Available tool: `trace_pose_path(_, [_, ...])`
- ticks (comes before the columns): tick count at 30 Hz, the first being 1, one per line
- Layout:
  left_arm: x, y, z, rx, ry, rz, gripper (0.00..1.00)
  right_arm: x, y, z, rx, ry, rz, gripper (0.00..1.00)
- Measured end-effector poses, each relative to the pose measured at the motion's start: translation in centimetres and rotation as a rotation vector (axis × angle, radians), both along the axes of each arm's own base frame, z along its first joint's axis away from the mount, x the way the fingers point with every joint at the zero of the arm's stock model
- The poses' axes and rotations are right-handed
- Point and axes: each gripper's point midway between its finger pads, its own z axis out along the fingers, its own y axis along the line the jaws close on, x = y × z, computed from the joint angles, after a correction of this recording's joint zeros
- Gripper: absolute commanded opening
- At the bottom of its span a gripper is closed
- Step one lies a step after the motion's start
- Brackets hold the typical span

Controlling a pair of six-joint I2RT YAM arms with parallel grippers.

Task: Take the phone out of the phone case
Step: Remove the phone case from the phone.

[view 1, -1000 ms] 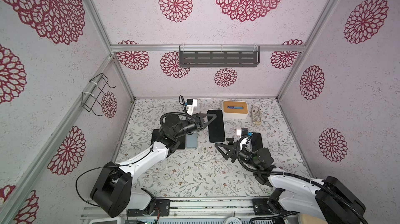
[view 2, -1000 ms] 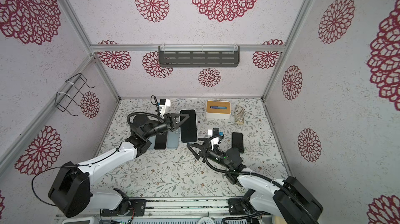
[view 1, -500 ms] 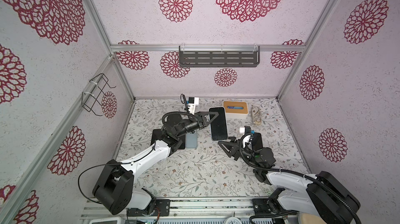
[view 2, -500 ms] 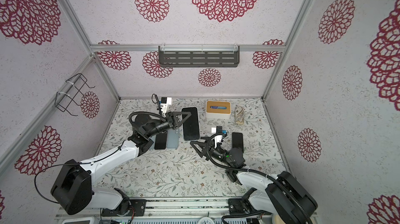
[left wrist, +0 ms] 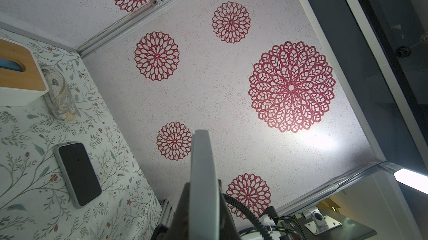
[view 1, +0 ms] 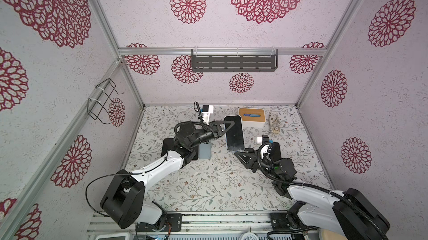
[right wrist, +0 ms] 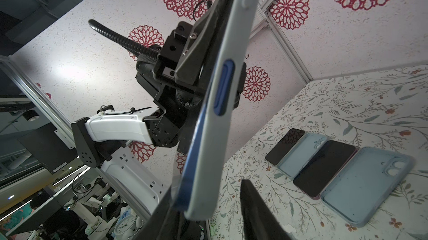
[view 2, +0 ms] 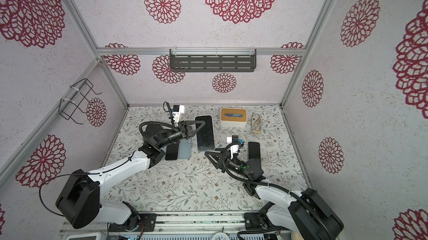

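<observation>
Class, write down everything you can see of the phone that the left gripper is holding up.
The phone is a slim slab with a dark, glossy screen, seated in a pale grey case. The right wrist view shows a blue frame edge and a blue side button. It is held clear of the table, its screen turned towards the top cameras. The left gripper clamps one long edge. The right gripper straddles its near end, with one finger visibly apart from the case.

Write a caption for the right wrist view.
Left gripper clamps a cased phone aloft; the open right gripper straddles its end.
</observation>
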Motion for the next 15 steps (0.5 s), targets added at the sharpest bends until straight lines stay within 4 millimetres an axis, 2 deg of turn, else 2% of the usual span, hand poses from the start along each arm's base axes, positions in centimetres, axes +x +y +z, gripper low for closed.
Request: trace_pose_path(15, [-0.67, -0.10, 0.64, -0.030, -0.037, -0.008, 0.00, -0.19, -0.23, 0.06, -0.009, -0.013, 0.020, 0.42])
